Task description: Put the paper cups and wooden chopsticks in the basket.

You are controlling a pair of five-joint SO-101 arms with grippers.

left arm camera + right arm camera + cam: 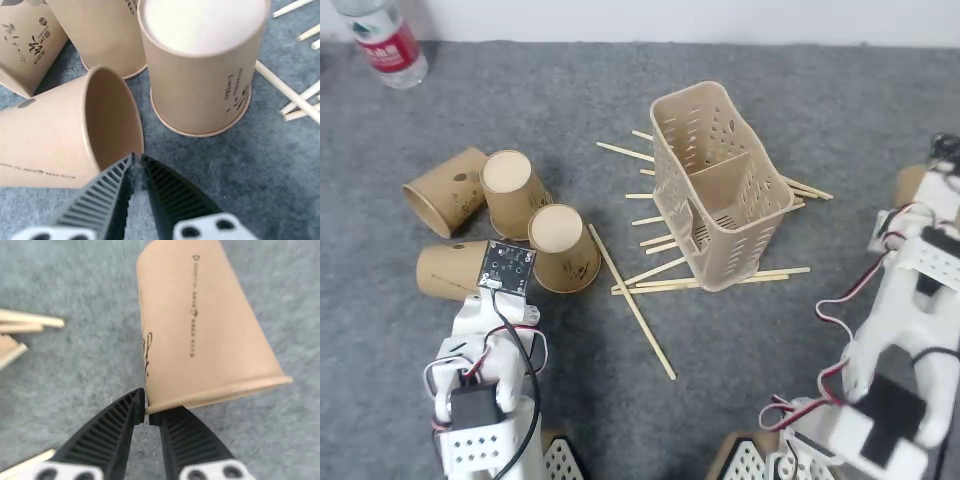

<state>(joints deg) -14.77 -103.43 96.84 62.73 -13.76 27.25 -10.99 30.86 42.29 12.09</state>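
Four brown paper cups sit left of the tan slotted basket (720, 190). Two stand upside down (515, 190) (563, 247); two lie on their sides (445, 190) (450, 270). My left gripper (138, 160) is shut on the rim of the nearer lying cup (55, 135), with one finger inside its mouth. A fifth cup (200, 325) is held up off the table at the far right (910, 185), and my right gripper (147, 410) is shut on its rim. Several wooden chopsticks (632, 300) lie scattered around and under the basket.
A plastic water bottle (385, 40) stands at the back left corner. Grey carpet (570, 100) covers the table. The basket stands tilted on chopsticks, with a divider inside. A white wall edge runs along the back.
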